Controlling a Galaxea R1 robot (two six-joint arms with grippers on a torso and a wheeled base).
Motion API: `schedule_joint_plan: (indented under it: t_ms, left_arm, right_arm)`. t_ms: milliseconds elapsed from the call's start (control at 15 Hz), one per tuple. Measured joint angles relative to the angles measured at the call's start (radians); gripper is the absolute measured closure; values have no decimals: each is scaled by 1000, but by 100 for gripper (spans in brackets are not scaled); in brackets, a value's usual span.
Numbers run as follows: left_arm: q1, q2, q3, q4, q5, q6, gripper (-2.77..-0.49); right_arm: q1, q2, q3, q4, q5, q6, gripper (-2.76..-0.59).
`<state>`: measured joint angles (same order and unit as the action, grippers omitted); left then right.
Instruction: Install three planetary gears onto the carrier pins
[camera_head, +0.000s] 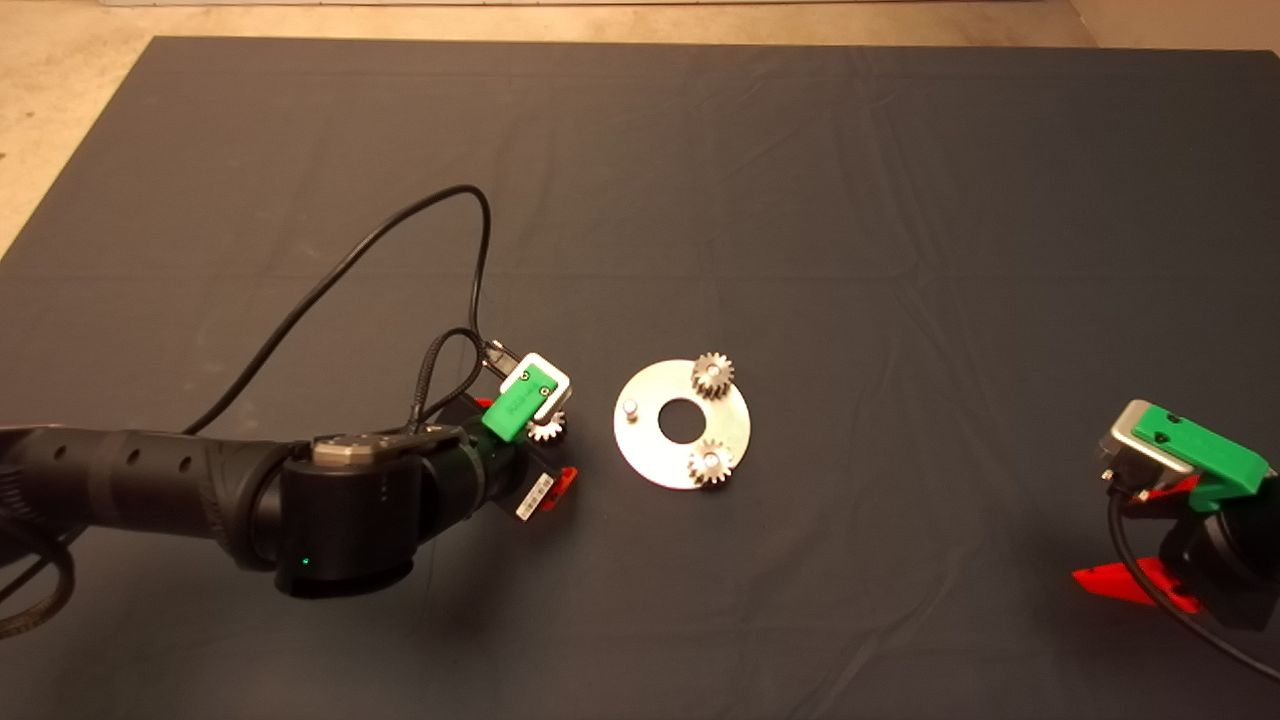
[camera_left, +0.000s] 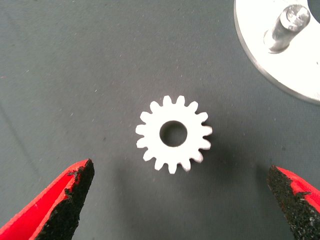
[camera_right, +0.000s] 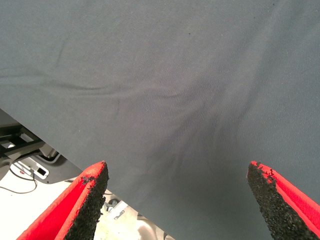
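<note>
Your left gripper (camera_left: 180, 200) hangs over the dark mat (camera_head: 800, 200) just left of the carrier disc (camera_head: 650, 455), fingers (camera_left: 65, 200) spread wide and holding nothing. The loose planetary gear (camera_left: 174, 134) lies flat on the mat between them, touching neither pad, with bare cloth on every side. The disc's rim sits near the gear, its one bare carrier pin (camera_left: 287, 27) standing upright; the head view shows two more gears (camera_head: 712, 376) on the disc, apparently seated on the other pins. Broad open mat surrounds the disc. Your right gripper (camera_right: 177, 200) waits at the mat's lower right edge, fingers wide apart, empty.
</note>
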<state>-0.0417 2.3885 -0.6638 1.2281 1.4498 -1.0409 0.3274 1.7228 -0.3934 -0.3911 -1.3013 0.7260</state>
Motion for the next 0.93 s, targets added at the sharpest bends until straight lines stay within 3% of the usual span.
schedule_joint_plan:
  t_ms: [133, 933]
  left_arm:
    - [0, 6, -22, 0, -29, 2, -250]
    - [0, 16, -55, 19, -47, 2, -240]
  right_arm:
    - [0, -5, 0, 0, 0, 0, -205]
    - [0, -37, 1, 1, 0, -22, -205]
